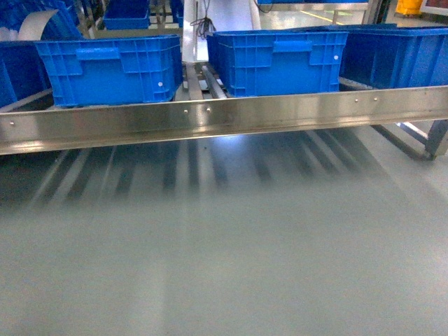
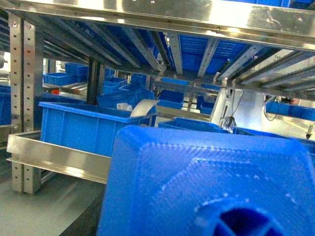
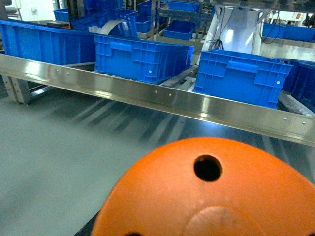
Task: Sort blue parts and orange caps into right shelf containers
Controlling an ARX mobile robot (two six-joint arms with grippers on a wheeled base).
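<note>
A blue part (image 2: pixel 206 182) with a textured face and a spoked round hole fills the lower left wrist view, right at my left gripper's jaws and clear of the floor. It hides the fingers. An orange cap (image 3: pixel 206 196), domed with small round holes, fills the lower right wrist view in the same way and hides my right gripper's fingers. Ahead stands the shelf, with its steel front rail (image 1: pixel 224 115). On it sit deep blue containers (image 1: pixel 280 63), with another at the far right (image 1: pixel 395 56). Neither gripper shows in the head view.
A further blue crate (image 1: pixel 112 70) sits on the shelf's left half. More crates (image 2: pixel 88 128) stand on racks behind, with roller tracks (image 2: pixel 147 46) overhead in the left wrist view. Glossy grey floor (image 1: pixel 224 245) lies in front of the rail. A steel upright (image 2: pixel 22 98) stands at the left.
</note>
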